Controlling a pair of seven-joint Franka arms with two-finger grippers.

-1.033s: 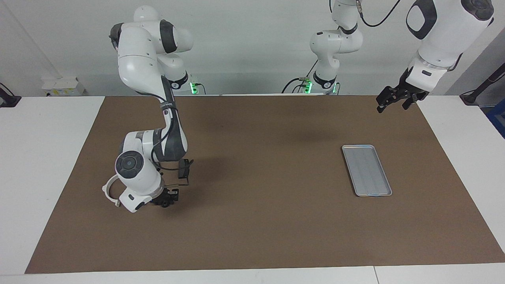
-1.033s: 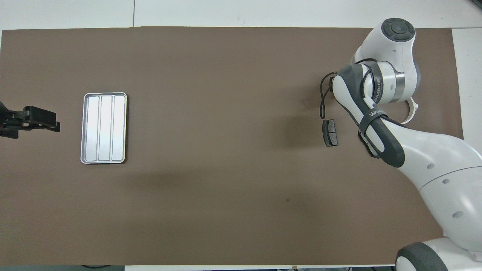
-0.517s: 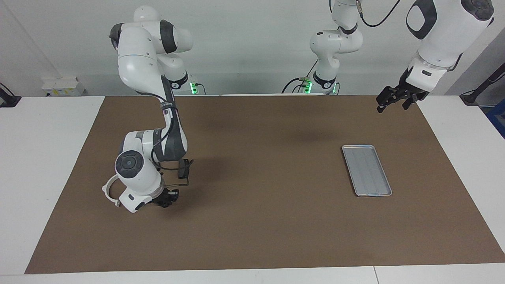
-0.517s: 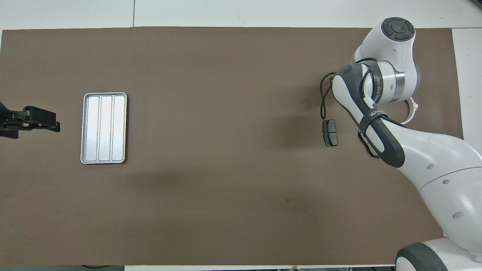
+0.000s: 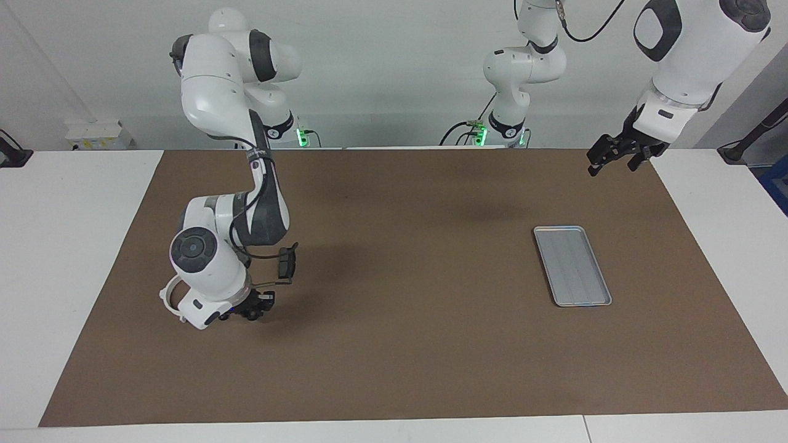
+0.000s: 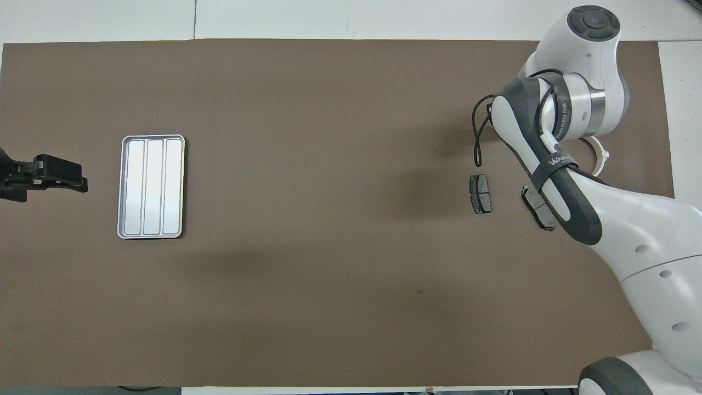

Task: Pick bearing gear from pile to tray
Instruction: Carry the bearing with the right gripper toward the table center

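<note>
The pile lies at the right arm's end of the mat. It holds a white curved arc (image 5: 167, 296) (image 6: 601, 158) and two dark brake pads, one (image 6: 480, 193) lying free and one (image 6: 538, 208) half under the right arm. My right gripper (image 5: 252, 311) hangs low over the mat in the pile, beside the arc, and the arm hides it in the overhead view. No bearing gear or small black piece can be made out. The silver tray (image 5: 572, 266) (image 6: 151, 186) lies bare at the left arm's end. My left gripper (image 5: 611, 161) (image 6: 55, 178) is open, empty, and waits raised over the mat's edge beside the tray.
A brown mat (image 5: 400, 344) covers the table, with white table (image 5: 55, 246) showing around it. A black cable loop (image 6: 478, 137) hangs from the right arm's wrist above the free brake pad.
My right arm's hand has risen a little, uncovering more of the second brake pad. The left arm and the tray have not moved.
</note>
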